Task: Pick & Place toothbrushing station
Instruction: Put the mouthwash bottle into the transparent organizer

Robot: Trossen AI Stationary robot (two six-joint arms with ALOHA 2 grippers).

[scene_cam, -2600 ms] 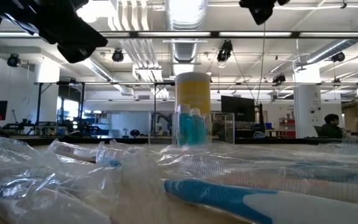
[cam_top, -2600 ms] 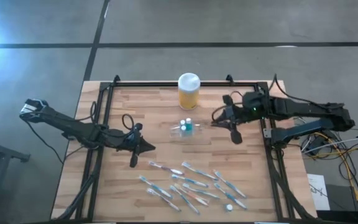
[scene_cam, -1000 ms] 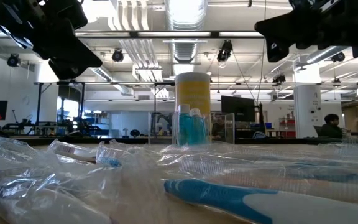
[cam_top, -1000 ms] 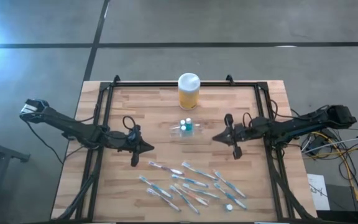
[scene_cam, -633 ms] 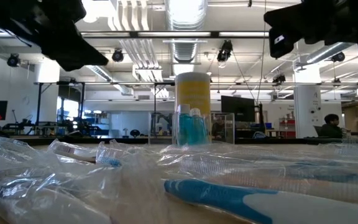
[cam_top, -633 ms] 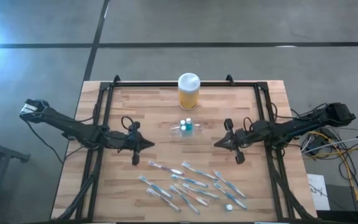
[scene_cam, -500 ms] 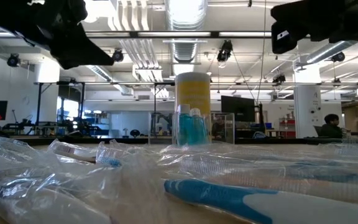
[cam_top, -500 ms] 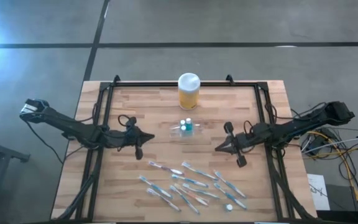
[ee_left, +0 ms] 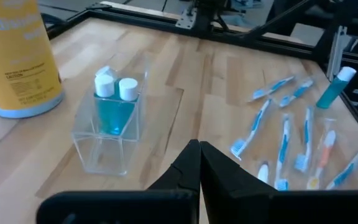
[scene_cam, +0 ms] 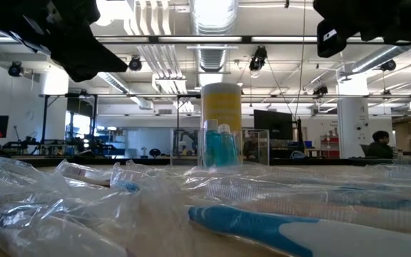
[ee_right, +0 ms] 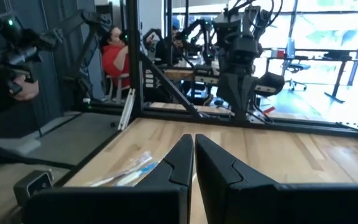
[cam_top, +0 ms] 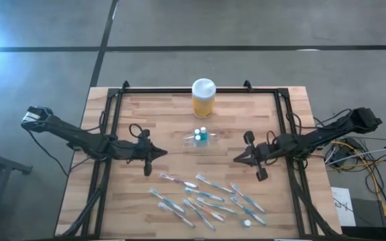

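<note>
The toothbrushing station is a small see-through holder (cam_top: pixel 198 138) with three blue, white-capped tubes in it, standing on its base at mid-table; it also shows in the left wrist view (ee_left: pixel 112 124) and the low view (scene_cam: pixel 220 147). Several wrapped toothbrushes (cam_top: pixel 206 199) lie flat toward the near edge, with one loose tube (cam_top: pixel 246 223) beside them. My left gripper (cam_top: pixel 165 153) is shut and empty, left of the holder and pointing right. My right gripper (cam_top: pixel 236 159) is shut and empty, right of the holder and pointing left. Both fingertips show closed in the wrist views (ee_left: pixel 199 144) (ee_right: pixel 194 137).
A taller yellow jar with a white lid (cam_top: pixel 203 98) stands behind the holder near the far edge. A black frame (cam_top: pixel 110 134) runs along the table's sides and far edge. A person in red (ee_right: pixel 110 59) sits beyond the table.
My right gripper has gone a little toward the table's near edge, still shut and pointing left. My left gripper has shifted slightly toward the far edge, still shut. The holder, jar and toothbrushes have kept still.
</note>
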